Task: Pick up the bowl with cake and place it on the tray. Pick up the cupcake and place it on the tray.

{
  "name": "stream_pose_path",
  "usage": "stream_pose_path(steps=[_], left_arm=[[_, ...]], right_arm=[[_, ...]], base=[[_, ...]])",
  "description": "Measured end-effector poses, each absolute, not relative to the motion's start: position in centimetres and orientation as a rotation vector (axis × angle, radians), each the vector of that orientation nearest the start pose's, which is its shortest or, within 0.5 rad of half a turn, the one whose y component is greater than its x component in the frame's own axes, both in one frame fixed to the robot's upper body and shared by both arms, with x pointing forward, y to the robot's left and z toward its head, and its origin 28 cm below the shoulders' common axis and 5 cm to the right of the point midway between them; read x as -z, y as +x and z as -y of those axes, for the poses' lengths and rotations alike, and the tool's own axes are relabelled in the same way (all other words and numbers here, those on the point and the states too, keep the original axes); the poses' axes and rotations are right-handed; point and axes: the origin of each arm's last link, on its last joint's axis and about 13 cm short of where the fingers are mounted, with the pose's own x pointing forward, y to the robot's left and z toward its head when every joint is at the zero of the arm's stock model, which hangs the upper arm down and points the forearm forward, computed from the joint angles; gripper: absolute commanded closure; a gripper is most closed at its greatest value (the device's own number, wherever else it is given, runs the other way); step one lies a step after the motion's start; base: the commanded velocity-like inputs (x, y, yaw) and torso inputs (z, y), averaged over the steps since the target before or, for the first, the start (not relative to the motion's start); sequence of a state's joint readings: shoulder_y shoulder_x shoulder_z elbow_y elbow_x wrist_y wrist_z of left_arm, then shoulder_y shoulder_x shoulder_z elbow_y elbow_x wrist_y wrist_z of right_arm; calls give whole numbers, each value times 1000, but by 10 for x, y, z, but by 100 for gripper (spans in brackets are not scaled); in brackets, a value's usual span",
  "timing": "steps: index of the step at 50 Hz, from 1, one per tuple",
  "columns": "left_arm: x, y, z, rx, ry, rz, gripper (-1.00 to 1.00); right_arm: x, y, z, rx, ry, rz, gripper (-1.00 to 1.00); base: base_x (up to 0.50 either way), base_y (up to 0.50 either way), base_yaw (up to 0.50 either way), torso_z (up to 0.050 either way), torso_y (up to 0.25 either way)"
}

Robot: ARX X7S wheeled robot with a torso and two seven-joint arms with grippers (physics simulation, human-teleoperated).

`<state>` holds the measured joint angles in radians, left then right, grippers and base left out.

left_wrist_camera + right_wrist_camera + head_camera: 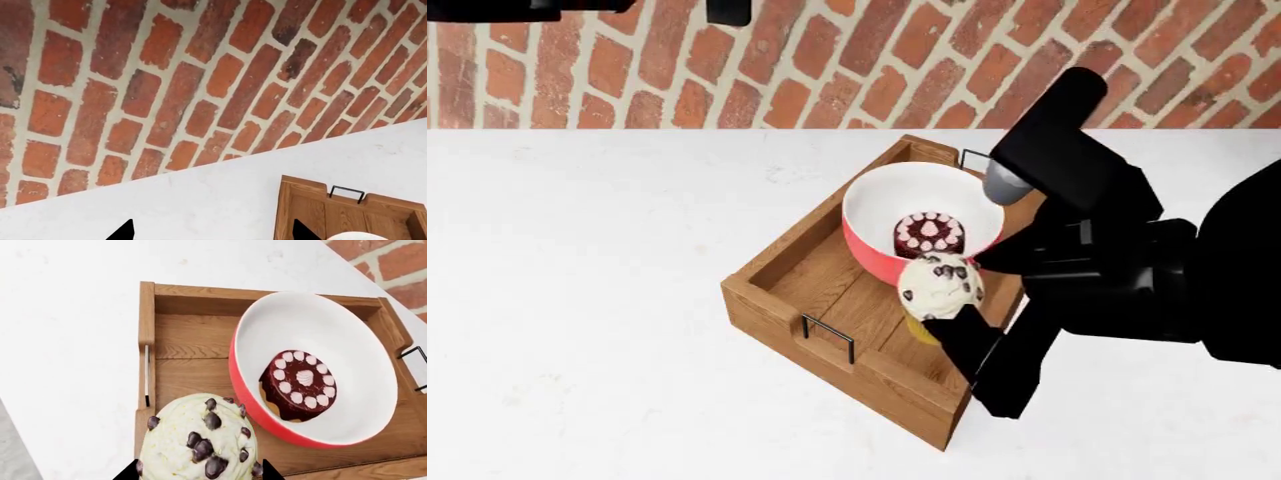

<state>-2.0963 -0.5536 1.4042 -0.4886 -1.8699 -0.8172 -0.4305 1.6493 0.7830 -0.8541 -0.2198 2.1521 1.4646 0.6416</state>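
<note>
The wooden tray [814, 275] lies on the white table. The red bowl [894, 205] stands in the tray's far half with the dark cake [929, 233] inside it. My right gripper [961, 305] is shut on the cupcake [941, 285] and holds it over the tray's near half, right beside the bowl. The right wrist view shows the cupcake [200, 440] between my fingertips, with the bowl [313, 325], cake [300, 385] and tray [187, 335] beyond. My left gripper [212, 231] is open and empty, above the table beside the tray's far end [313, 210].
A red brick wall [868, 60] runs along the table's far edge. The tray has a wire handle at each short end [827, 340], [347, 192]. My left arm shows only as dark parts at the head view's top left.
</note>
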Motion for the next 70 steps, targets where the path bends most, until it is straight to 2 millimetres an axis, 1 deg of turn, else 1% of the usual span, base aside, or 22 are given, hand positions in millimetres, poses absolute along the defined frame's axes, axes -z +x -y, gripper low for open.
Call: stream_pose_path(steps=[21,38,39,55,63,70], left_arm=[[-423,318,-230,251,64,-227,-100],[-420,320,-231,249,63,-234,-100],[-420,319,-231,249,63,-234,-100],[-420,317,-231,248,59,-233,-100],[-421,314,-232,253,58,-233,-100],[-423,304,-233,266,65,-235,-100]], right_arm=[[-326,222,130,-757,-481,-595,100],[-320,224,130,-763,-477,-612,100],[-320,224,130,-764,-477,-612,-100],[-329,216,132,-772,-471,-562,-100],[-343,205,136,-756,-474,-519,-100],[-355,196,140,-730,-470,-449,-100]], base=[[0,0,0,0,0],[0,0,0,0,0],[0,0,0,0,0],[0,0,0,0,0],[0,0,0,0,0],[0,0,0,0,0]])
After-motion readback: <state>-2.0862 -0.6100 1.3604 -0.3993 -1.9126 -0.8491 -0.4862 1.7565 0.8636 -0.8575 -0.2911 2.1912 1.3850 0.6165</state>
